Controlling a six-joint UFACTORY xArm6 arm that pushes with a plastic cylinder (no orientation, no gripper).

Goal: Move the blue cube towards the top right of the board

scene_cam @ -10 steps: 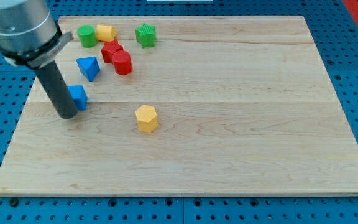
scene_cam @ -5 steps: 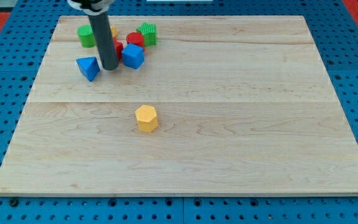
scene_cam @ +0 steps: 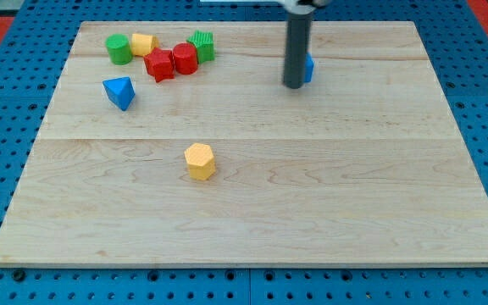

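Note:
The blue cube sits in the upper middle-right of the wooden board, mostly hidden behind my dark rod. My tip rests on the board right at the cube's left and lower side, touching or nearly touching it. Only a thin blue strip of the cube shows to the right of the rod.
At the top left lie a green cylinder, a yellow block, two red blocks and a green block. A blue pyramid-like block lies below them. A yellow hexagonal block sits left of centre.
My tip has swept from the left side up and to the right, pushing the blue cube from the left, past the red blocks, to the upper middle-right. The red blocks shifted slightly.

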